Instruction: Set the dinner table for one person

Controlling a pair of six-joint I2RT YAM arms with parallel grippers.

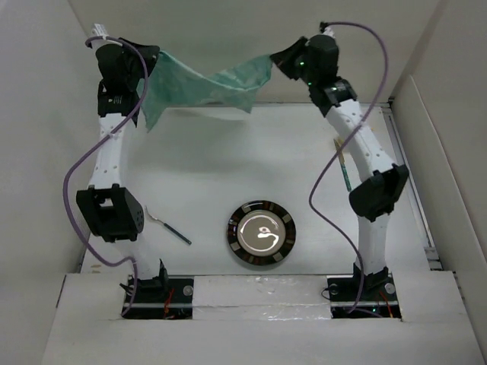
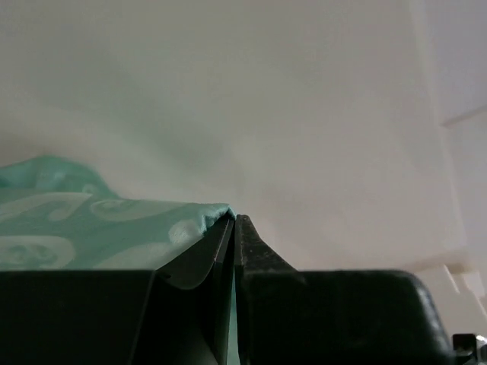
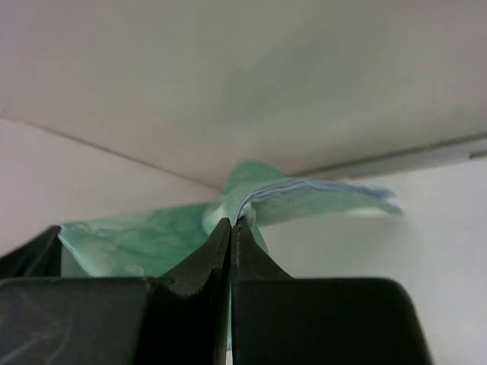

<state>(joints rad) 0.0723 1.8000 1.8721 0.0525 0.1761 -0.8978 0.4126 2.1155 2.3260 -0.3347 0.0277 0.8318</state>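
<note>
Above the far end of the white surface (image 1: 228,152), a mint-green cloth placemat (image 1: 205,87) hangs in the air, sagging between two tools. Near the arm bases sits a round, dark-rimmed plate (image 1: 233,233), with a fork (image 1: 169,226) to its left. The left tool (image 2: 233,219) and right tool (image 3: 231,223) each pinch one end of the placemat, jaws pressed together.

Plain white walls (image 1: 228,30) on three sides, soft light

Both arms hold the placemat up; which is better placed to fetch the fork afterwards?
Left, probably. The fork lies left of the plate, beside the left arm. The left tool and right tool both pinch the placemat.
</note>
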